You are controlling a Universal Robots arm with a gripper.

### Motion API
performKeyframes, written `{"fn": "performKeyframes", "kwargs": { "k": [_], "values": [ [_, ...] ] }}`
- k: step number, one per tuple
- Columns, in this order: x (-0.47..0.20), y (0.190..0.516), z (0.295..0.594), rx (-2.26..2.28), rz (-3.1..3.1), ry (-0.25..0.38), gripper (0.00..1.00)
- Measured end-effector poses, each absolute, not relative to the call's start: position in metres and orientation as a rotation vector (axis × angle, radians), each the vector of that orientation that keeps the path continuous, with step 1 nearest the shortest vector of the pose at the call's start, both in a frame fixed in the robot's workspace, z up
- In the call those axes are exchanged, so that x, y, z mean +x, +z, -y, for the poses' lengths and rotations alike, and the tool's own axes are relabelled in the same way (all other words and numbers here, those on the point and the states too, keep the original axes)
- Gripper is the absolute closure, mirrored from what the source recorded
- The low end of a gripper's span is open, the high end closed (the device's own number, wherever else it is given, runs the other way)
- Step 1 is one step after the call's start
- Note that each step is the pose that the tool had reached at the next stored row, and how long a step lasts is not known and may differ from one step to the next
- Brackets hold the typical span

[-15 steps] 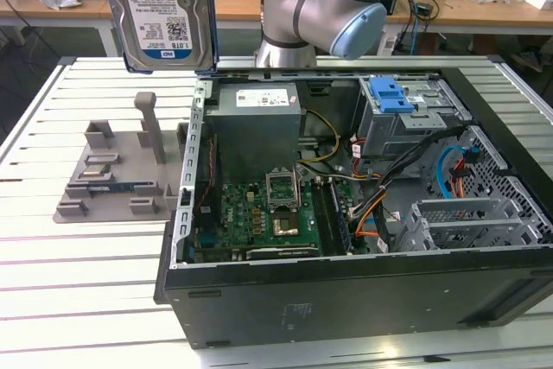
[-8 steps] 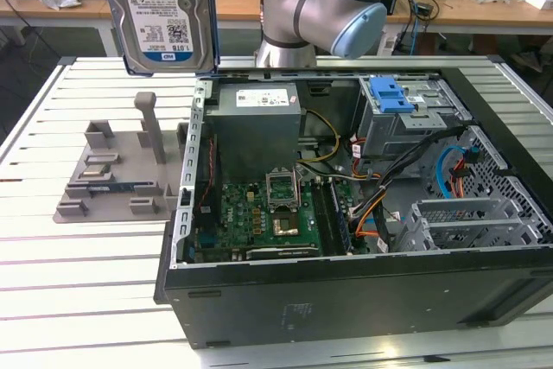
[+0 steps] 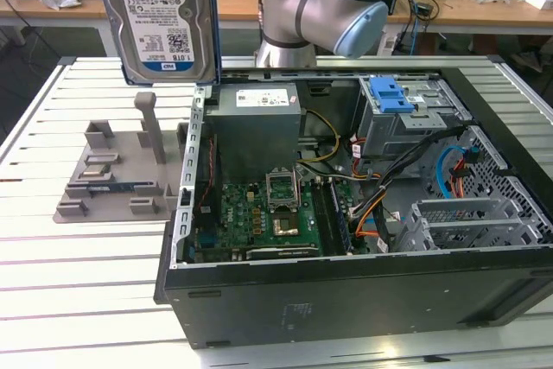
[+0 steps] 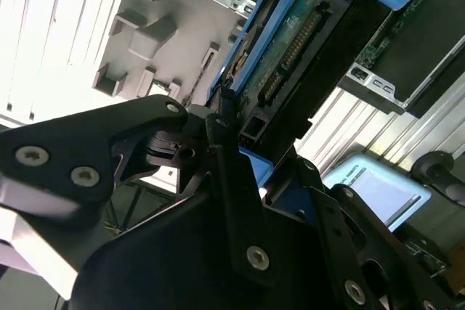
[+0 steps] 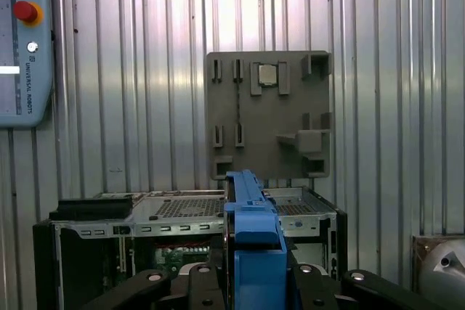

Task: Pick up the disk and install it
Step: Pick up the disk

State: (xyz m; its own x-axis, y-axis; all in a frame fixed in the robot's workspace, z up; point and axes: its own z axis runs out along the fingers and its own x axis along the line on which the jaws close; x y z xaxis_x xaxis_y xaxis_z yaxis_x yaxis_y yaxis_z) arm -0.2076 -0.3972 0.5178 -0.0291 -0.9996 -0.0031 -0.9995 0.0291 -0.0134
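Gripper [image 5: 254,284] status: jaws closed down to the thickness of the disk [image 3: 157,23] and clamped on it, one jaw per flat face as best I can judge from both wrist views. The blue rail [image 5: 251,230] sits between them in the first wrist view. Disk is in the air, upright, label side facing the exterior camera, clear of the grey holder stand [image 3: 112,174] on the slatted table [image 3: 78,265]. In the exterior view it hangs above the stand and the open PC case [image 3: 346,300] wall at the exterior view's left, well apart from the drive cage [image 3: 406,131] toward the exterior view's right. Pick-up reads as done; my gripper is in the carry leg, install not yet started. My call on the install: the cage under the blue latch [image 3: 390,92] looks like the target, so the disk needs turning from upright to match the bay, with rails lined up to the guides. I can't see the bay opening well enough to say which way. Clearance over the motherboard [image 3: 259,213] and loose cables [image 3: 376,213] matters. Disk itself: silver body, white-and-blue label with barcodes, blue plastic rails on its edges, connector row [image 4: 290,52] exposed in the second wrist view.
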Motion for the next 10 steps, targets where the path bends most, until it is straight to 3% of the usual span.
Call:
{"fn": "performKeyframes", "kwargs": {
  "k": [10],
  "values": [
    [-0.186,0.518,0.403,-2.181,-2.246,-0.011,0.63]
  ]
}}
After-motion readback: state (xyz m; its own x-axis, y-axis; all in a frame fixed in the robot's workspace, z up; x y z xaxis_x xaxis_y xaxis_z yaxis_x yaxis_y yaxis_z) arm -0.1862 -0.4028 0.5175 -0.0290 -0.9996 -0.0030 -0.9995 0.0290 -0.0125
